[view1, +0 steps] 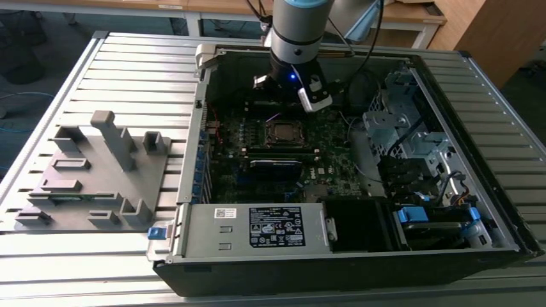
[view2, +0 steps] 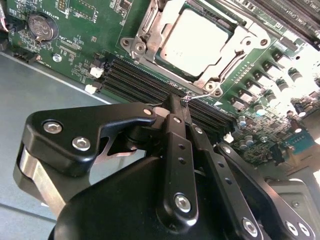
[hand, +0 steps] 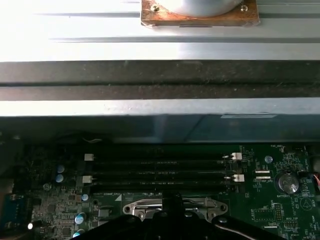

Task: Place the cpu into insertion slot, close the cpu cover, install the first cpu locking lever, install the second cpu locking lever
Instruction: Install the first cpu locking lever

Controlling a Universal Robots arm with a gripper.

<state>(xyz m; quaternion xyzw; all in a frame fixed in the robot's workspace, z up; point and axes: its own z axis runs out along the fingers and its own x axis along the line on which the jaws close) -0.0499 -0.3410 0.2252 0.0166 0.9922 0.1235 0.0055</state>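
Silvery cpu cover [view2: 239,42] shut over cpu [view2: 192,42] | jaws together beside wire lever [view2: 205,94]

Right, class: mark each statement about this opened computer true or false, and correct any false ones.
1. The cpu sits in the insertion slot. True.
2. The cpu cover stands raised and open. False: it lies flat, framing the cpu.
3. The gripper hovers over the coin cell battery. False: its tip is at the socket's edge, by the memory slots.
4. The grey fixture lies outside the computer case, on the exterior view's left. True.
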